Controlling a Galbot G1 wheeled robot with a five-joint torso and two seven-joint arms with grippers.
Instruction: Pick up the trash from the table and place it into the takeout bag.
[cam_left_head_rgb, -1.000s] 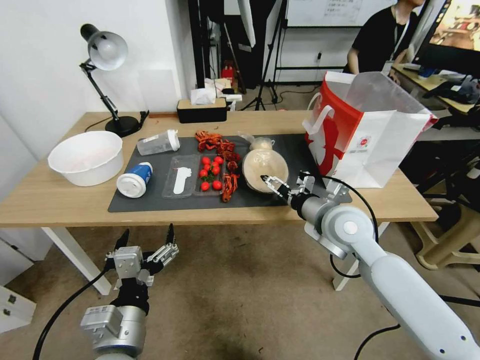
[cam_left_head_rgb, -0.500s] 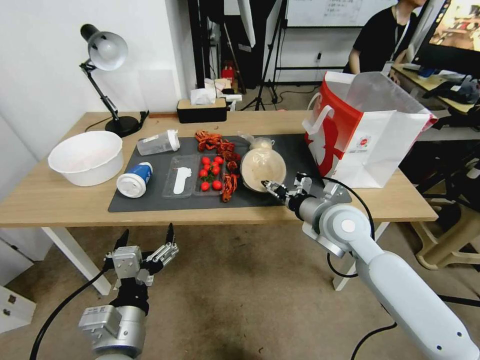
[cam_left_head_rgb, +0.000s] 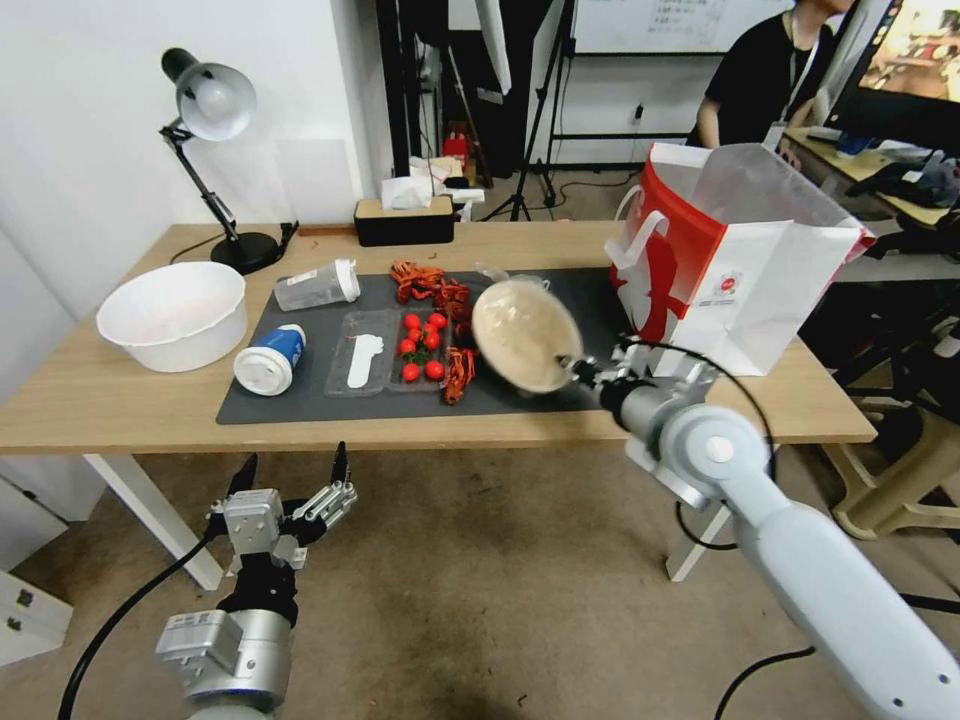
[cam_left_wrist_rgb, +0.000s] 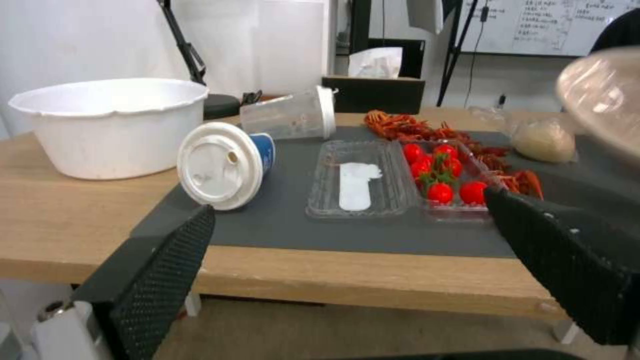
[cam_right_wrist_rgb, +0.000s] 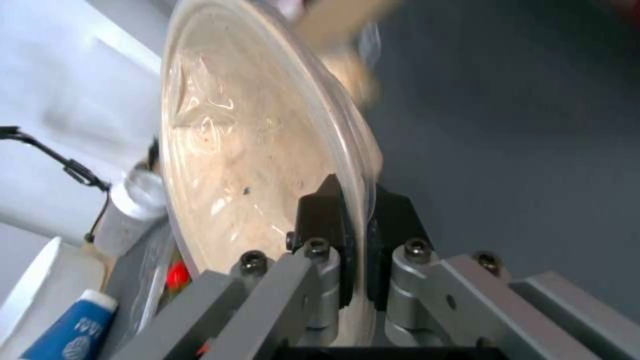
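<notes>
- Your left gripper (cam_left_head_rgb: 290, 478) is held back from the near table edge, above table-top height, in front of the left end of the mat, with its fingers spread wide and nothing between them; parked back like this, it leaves the tabletop free for the other arm.
- On the table (cam_left_head_rgb: 120, 400), the white basin (cam_left_head_rgb: 172, 313) sits off the dark grey mat (cam_left_head_rgb: 300, 405) at the left, so I judge it is not part of your pickup.
- The blue-and-white lidded paper cup (cam_left_head_rgb: 270, 358) and the clear white-capped plastic cup (cam_left_head_rgb: 317, 285) both lie on their sides on the mat's left part, near each other but apart; lying flat, either could roll when you grip it.
- The clear tray (cam_left_head_rgb: 395, 350) with tomatoes rests mid-mat, crayfish shells (cam_left_head_rgb: 432, 284) behind and beside it.
- The small clear knotted bag (cam_left_wrist_rgb: 543, 141) sits on the mat behind the lifted bowl.
- The round beige lidded bowl (cam_left_head_rgb: 524, 333) is off the mat and tilted steeply, its lid facing you, because your right gripper (cam_left_head_rgb: 578, 370) pinches only its rim: the right wrist view shows the two dark pads (cam_right_wrist_rgb: 322, 215) closed narrowly on the bowl's edge. That hold looks thin to me; the bowl may swing or slip.
- The takeout bag (cam_left_head_rgb: 740, 265) stands upright and open at the table's right end, just beside the bowl, so the carry is short.
</notes>
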